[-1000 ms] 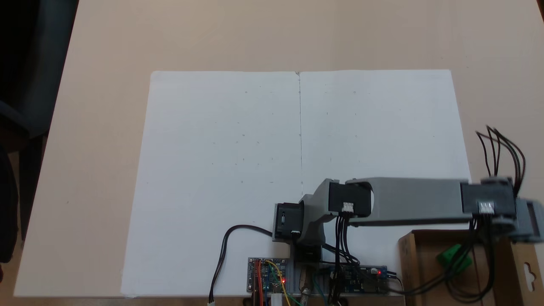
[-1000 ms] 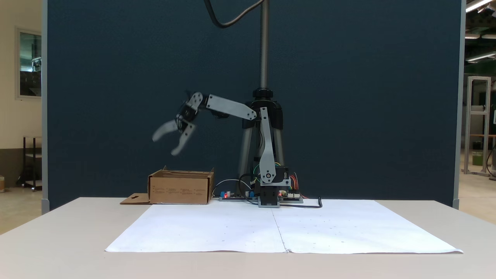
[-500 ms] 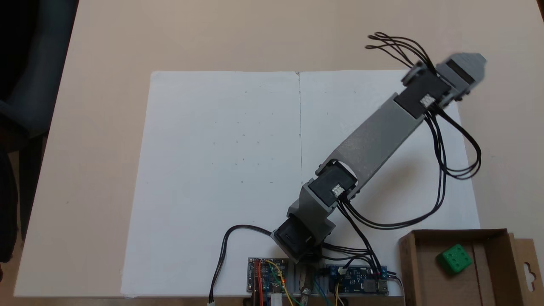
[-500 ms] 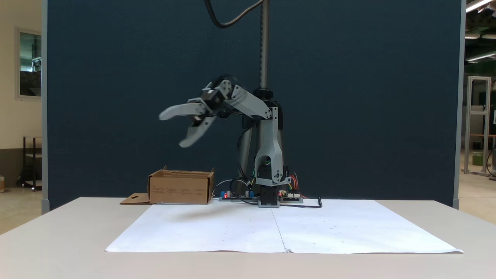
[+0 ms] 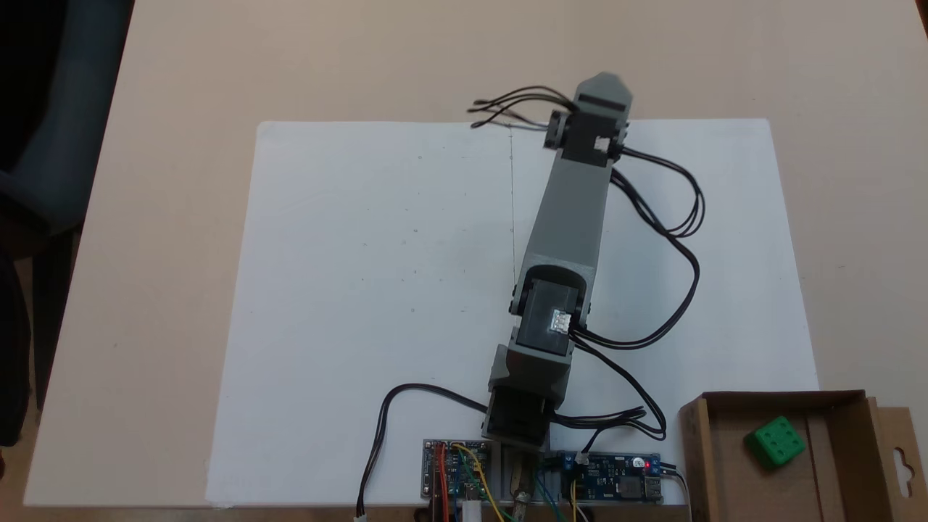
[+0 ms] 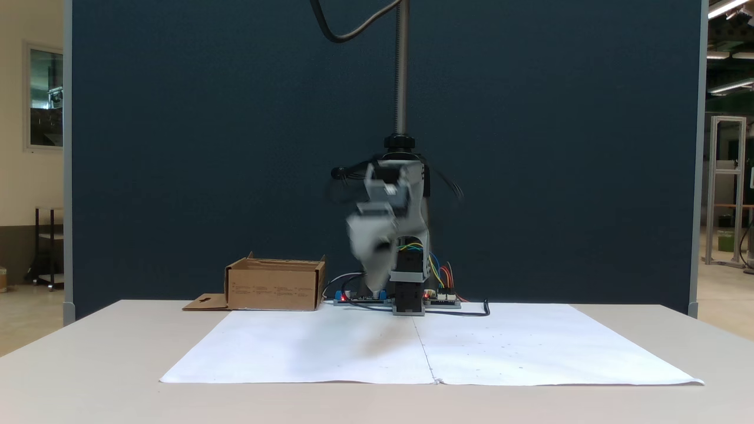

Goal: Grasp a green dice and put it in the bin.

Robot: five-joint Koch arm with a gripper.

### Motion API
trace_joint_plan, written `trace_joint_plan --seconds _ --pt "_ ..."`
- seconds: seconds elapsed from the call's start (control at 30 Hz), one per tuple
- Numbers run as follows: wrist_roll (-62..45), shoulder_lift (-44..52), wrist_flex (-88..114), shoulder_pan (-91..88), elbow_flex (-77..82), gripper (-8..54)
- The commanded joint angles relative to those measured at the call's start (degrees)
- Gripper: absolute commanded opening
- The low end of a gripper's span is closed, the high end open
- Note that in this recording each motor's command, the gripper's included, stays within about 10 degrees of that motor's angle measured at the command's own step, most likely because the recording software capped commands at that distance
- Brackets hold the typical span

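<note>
The green dice (image 5: 776,440) sits inside the bin (image 5: 702,449), lower right of the frame. The gripper (image 6: 371,247) is far off, too blurry to tell.

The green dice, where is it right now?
The green dice lies inside the cardboard bin, at the bottom right corner of a fixed view from above, just right of the circuit boards.

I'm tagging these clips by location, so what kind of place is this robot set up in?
Probably a lab or workshop. The arm stands on a table among bare circuit boards, a dark partition panel stands behind it, and an aluminium frame and strip lights show beyond.
</note>
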Motion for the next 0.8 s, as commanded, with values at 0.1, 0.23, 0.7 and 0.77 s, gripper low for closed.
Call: trace_joint_plan --seconds 0.1,0.23,0.7,0.77 --pt "-3.25 7.47 -16.24 -5.89 12.74 44.2" --pt "-5.19 14.15 -26.08 -8.61 27.42 43.9" --pt "-9.05 36.83 -52.98 -9.05 56.69 43.0" --pt "-9.14 39.55 -56.93 -8.96 59.85 43.0"
